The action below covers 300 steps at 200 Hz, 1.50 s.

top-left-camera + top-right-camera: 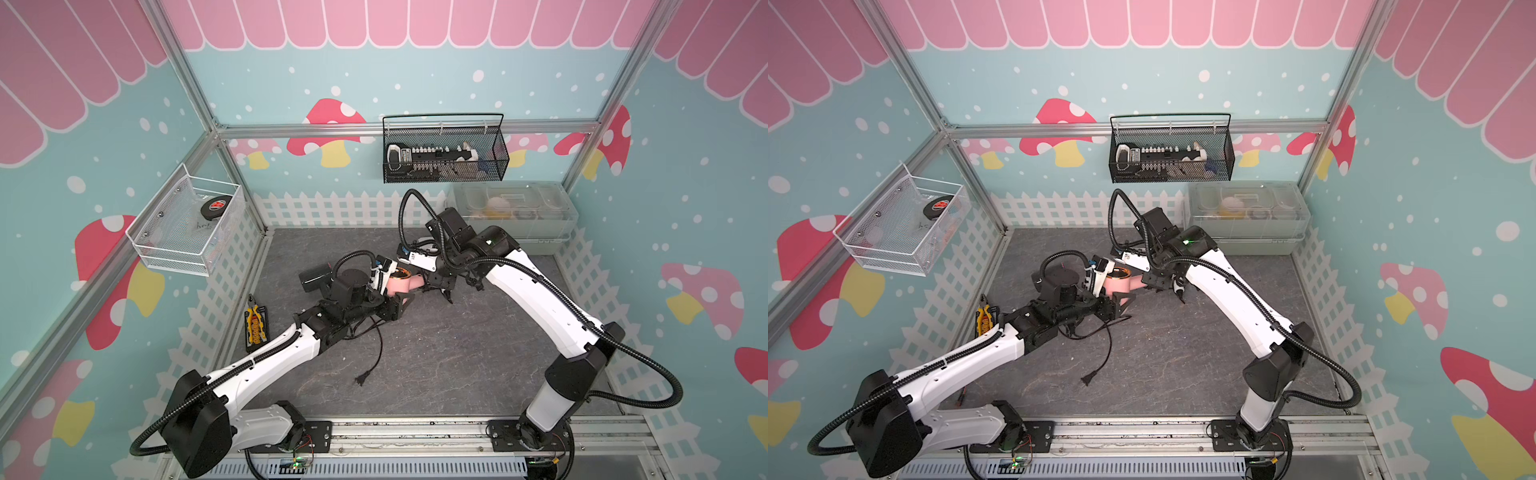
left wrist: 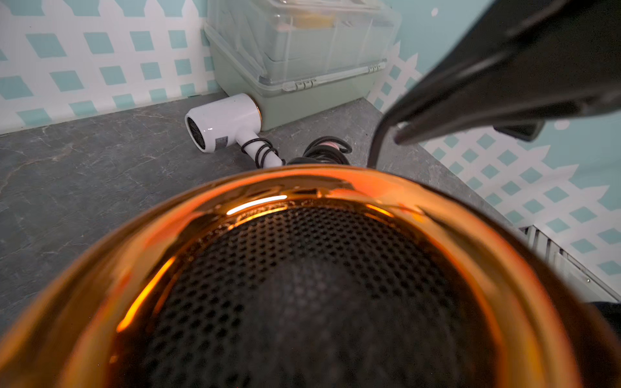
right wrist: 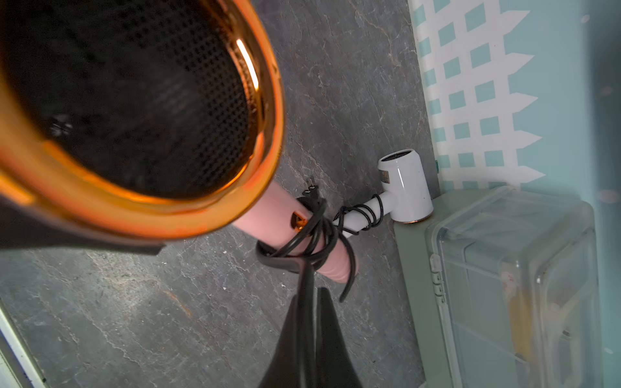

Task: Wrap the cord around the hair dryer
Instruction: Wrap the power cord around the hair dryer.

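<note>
Only the wrist views show a cord-wrapped white hair dryer (image 3: pixel 405 188).

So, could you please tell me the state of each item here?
pink hair dryer: gripped by jaws of left gripper
cord: partly looped round pink handle, pinched in shut right gripper
white hair dryer: lying down, own lead wrapped round handle
storage box: lid closed

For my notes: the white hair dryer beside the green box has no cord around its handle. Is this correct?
No. The white hair dryer beside the green box has a cord coiled around its handle, as the right wrist view shows.
</note>
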Motion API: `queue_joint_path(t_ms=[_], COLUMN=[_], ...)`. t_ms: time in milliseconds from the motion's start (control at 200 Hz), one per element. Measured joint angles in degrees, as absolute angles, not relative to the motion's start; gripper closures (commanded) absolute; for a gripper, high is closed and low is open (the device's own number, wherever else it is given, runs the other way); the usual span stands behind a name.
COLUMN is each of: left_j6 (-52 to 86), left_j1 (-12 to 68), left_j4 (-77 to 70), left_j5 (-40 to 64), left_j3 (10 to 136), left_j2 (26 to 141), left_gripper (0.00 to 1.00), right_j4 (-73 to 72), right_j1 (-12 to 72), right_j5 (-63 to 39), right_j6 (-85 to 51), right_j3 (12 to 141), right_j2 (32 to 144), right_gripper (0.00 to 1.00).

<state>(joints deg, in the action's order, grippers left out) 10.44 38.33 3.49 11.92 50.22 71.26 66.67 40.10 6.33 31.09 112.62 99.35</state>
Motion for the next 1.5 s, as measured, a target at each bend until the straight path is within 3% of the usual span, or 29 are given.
queue_joint_path(t_ms=[350,785,1056,1501], left_j6=[9.2,9.9,8.7,8.1], left_j1=[40.9,41.4,41.8,42.5], left_j4=[6.6,10.9,12.2,14.6], left_j5=[11.5,12.5,15.3,21.7], left_j3=[50.7,50.5,50.2,50.3], left_j2=[70.9,70.9,70.9,70.9], left_gripper=[1.00,1.00,1.00,1.00], right_j4=[68.8,68.2,65.1,63.1], right_j1=[37.1,36.2,32.4,29.2], right_j5=[6.3,1.6,-2.5,-6.3], right_j6=[37.3,37.6,37.7,38.7], right_j3=[123.4,121.3,114.4,107.7], right_j2=[111.2,117.5,116.5,110.4], right_gripper=[1.00,0.98,0.81,0.66])
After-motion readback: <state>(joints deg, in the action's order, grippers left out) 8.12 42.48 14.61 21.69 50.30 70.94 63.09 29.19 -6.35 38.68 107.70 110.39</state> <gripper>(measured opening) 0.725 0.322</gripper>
